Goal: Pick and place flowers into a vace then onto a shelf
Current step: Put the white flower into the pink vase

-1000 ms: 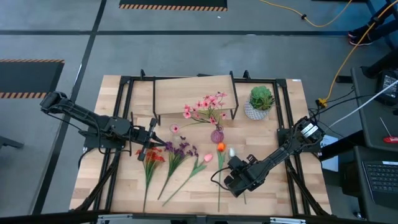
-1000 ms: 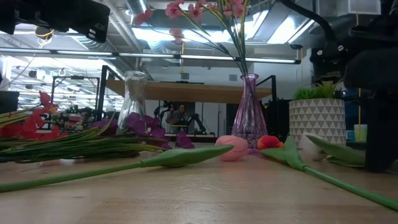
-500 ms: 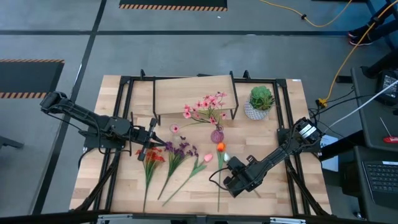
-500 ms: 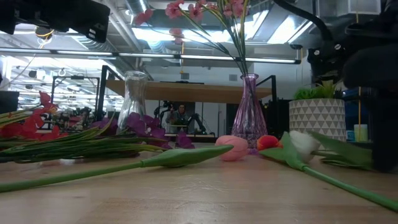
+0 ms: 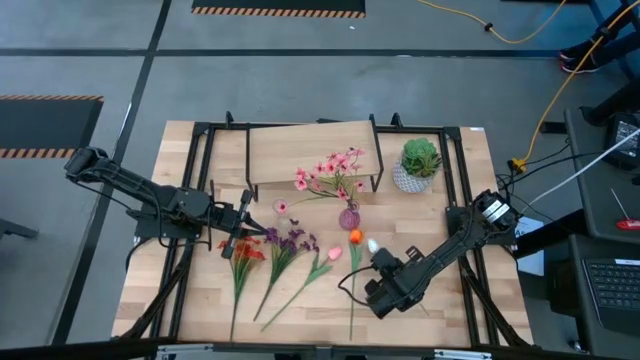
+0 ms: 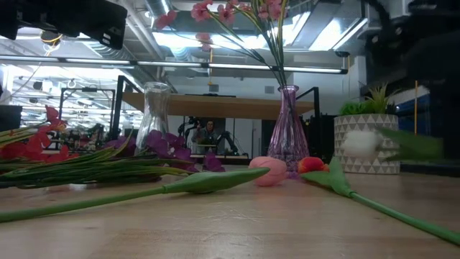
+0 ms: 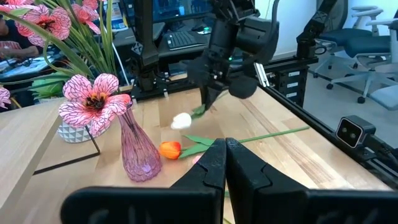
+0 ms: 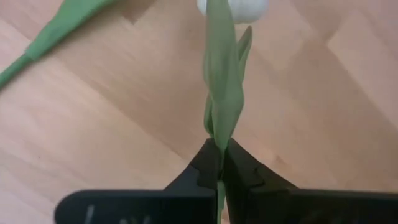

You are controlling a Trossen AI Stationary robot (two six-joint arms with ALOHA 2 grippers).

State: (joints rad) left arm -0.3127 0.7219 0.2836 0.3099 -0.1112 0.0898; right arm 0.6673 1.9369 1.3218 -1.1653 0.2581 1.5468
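The right gripper (image 8: 219,163), jaws pinching the green stem of a white-blossomed artificial tulip (image 5: 372,245), holds it just off the light-wood worktop (image 5: 440,320), near and right of the purple glass vase (image 5: 348,217), so the step in hand looks like picking this flower. Next it likely needs the stem tipped upright and threaded into the vase's narrow neck beside the pink sprays (image 5: 335,172). The left gripper (image 5: 246,232), jaws pressed together, waits at the left by the red flowers (image 5: 243,250). The low wooden shelf (image 5: 290,150) stands at the far side. No readable writing shows
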